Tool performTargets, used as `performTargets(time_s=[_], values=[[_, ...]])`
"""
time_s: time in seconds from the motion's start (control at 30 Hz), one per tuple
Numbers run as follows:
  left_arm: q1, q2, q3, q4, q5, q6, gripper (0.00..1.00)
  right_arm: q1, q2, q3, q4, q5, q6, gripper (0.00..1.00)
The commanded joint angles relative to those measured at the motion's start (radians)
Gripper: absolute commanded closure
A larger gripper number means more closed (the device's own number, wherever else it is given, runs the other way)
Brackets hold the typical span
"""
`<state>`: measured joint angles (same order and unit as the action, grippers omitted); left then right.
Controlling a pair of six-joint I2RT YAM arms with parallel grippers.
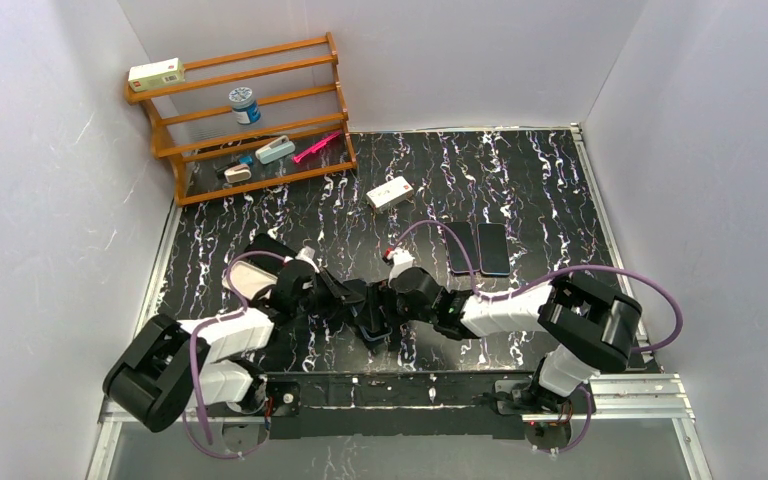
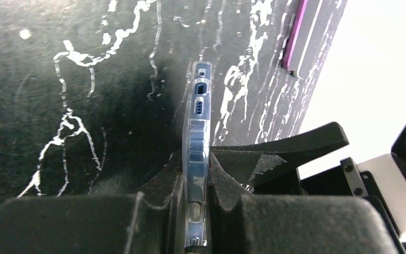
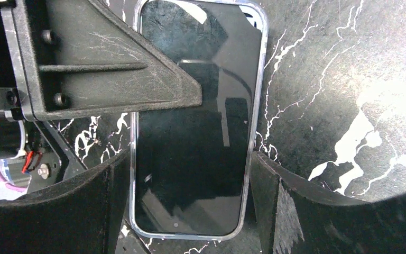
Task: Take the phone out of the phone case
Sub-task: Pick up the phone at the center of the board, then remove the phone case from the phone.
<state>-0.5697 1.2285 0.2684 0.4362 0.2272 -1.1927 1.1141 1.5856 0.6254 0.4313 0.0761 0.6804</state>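
Phone (image 3: pixel 193 132): sat inside the clear phone case (image 2: pixel 197 132), dark screen facing the right wrist camera and the case's rim visible around it.
Location: at the middle of the table (image 1: pixel 520 180), near its front edge, where the two arms met. Whether it rested on the surface or hung above it could not be told.
Left gripper (image 2: pixel 196 177): fingers together, pinching the case's thin edge from both faces.
Right gripper (image 3: pixel 190 159): fingers apart, one along each long side of the phone. Whether they pressed on it could not be told.
Long axis: ran straight away from the right wrist, in line with its fingers, so that gripper spanned the short width.
Nearer arm: neither, as both were already at the phone.
Governing relation: the left gripper held the case's faces and the right flanked the sides, so separation probably depended on bending the rim off there.
Left wrist view only: the case edge-on, with its port cutouts.
Right wrist view only: the screen, partly covered by a left finger (image 3: pixel 111 63).
Top view only: the phone hidden under the grippers, and two dark slabs (image 1: pixel 477 248) lying apart to the right.
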Motion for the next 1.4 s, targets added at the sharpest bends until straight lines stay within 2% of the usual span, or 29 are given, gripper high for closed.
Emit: performTargets(time_s=[0.0,0.17,0.27,0.4,0.57,0.67,0.8,0.97,1.37], values=[[-0.009,-0.069,-0.012,0.032,-0.054,-0.008,1.0,0.006,-0.074,0.005,0.059,0.019,-0.003,0.72],[-0.01,-0.23,-0.035,0.033,-0.133,-0.068,1.0,0.004,-0.207,-0.029,0.034,0.051,0.038,0.46],[-0.01,-0.3,-0.042,0.043,-0.173,-0.111,1.0,0.004,-0.298,-0.049,0.0,0.068,0.071,0.36],[-0.01,-0.369,-0.049,0.065,-0.228,-0.157,1.0,0.006,-0.429,-0.108,-0.021,0.096,0.142,0.26],[-0.01,-0.412,-0.075,0.128,-0.29,-0.231,1.0,0.006,-0.617,-0.23,0.025,0.139,0.27,0.21],[-0.011,-0.425,-0.085,0.167,-0.303,-0.263,1.0,0.006,-0.68,-0.293,0.078,0.135,0.333,0.2],[-0.012,-0.453,-0.101,0.214,-0.327,-0.307,1.0,0.005,-0.685,-0.341,0.211,0.088,0.403,0.24],[-0.012,-0.481,-0.1,0.251,-0.327,-0.34,1.0,0.006,-0.6,-0.347,0.382,0.029,0.456,0.29],[-0.026,-0.525,-0.098,0.274,-0.325,-0.374,1.0,0.004,-0.412,-0.228,0.54,-0.023,0.457,0.43]])
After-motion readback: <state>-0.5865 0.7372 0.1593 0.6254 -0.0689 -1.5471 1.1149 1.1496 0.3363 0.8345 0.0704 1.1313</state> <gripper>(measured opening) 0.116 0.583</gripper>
